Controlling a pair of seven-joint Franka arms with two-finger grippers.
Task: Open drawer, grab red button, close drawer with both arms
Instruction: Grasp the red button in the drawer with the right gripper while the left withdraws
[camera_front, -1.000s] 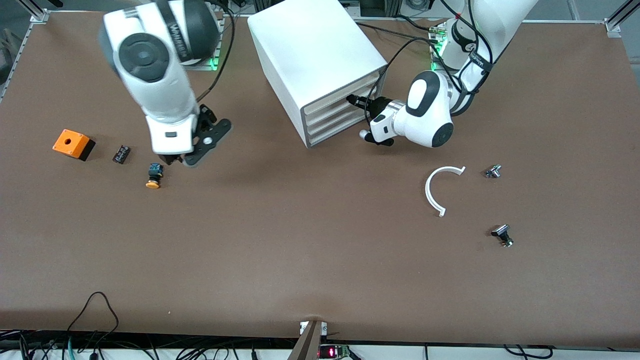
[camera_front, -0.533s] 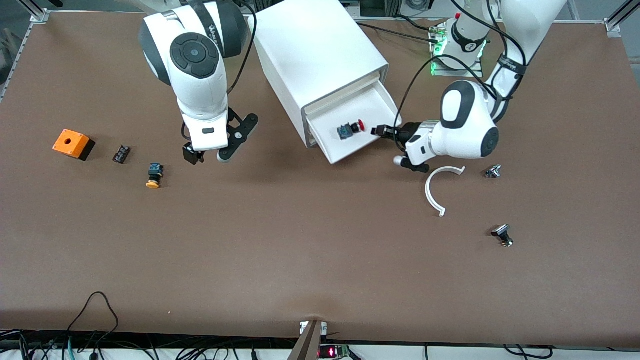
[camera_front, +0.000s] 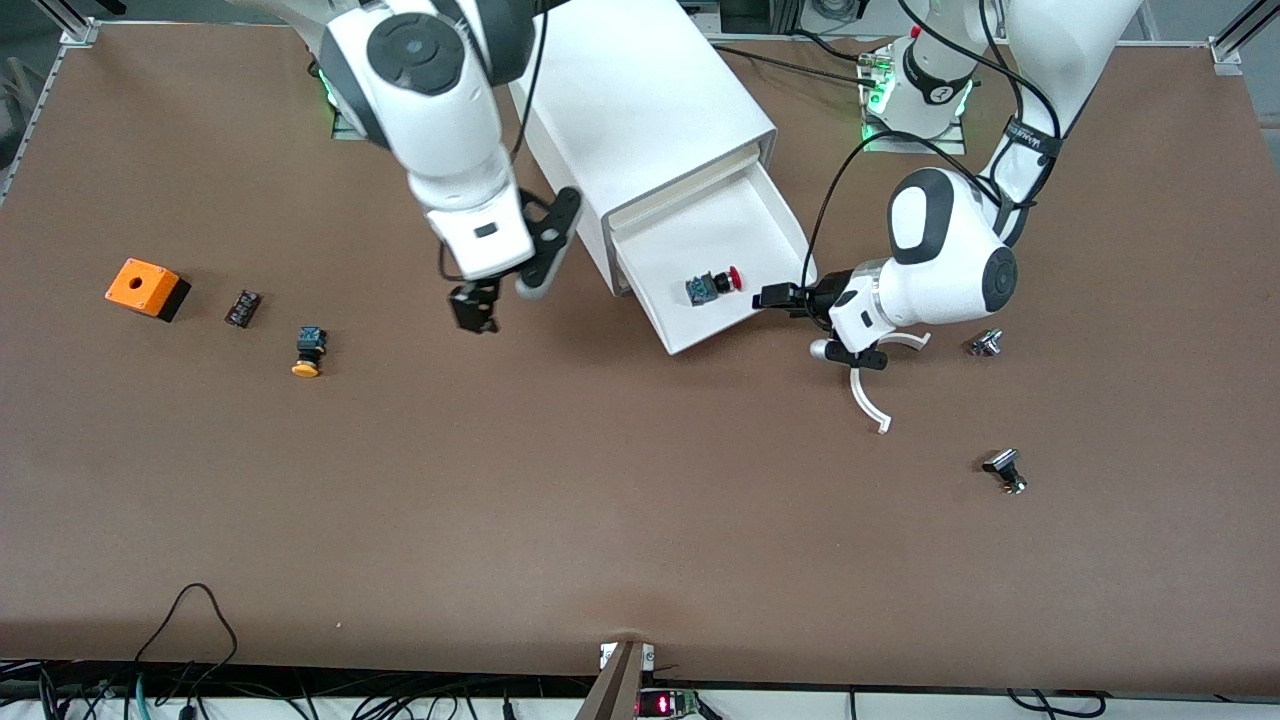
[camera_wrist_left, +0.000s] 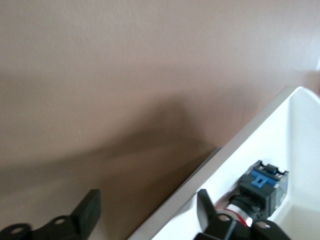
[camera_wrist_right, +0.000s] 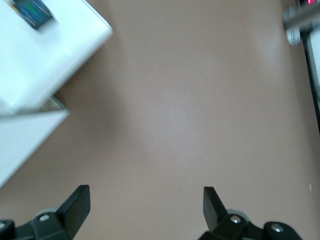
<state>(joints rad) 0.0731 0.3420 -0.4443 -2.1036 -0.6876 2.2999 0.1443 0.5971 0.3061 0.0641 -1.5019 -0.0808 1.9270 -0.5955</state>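
Note:
The top drawer (camera_front: 748, 222) of the white cabinet (camera_front: 640, 90) stands pulled out. The button (camera_front: 714, 284), with a red cap and a dark blue body, lies on its side in the drawer near its front. My left gripper (camera_front: 772, 296) is open at the drawer's front corner. In the left wrist view (camera_wrist_left: 147, 207) one finger is inside the front wall (camera_wrist_left: 200, 182) and one is outside, with the button (camera_wrist_left: 262, 185) close by. My right gripper (camera_front: 497, 300) is open and empty over bare table beside the cabinet, as the right wrist view (camera_wrist_right: 145, 200) shows.
Toward the right arm's end lie an orange box with a hole (camera_front: 146, 287), a small black part (camera_front: 243, 307) and an orange-yellow capped button (camera_front: 309, 352). Under the left arm lies a white curved piece (camera_front: 868, 395), with two small metal parts (camera_front: 987, 343) (camera_front: 1005, 470) beside it.
The left gripper has drawn the drawer out of the cabinet, and the red button came into view. The right arm has swung from over the orange-yellow button to beside the cabinet.

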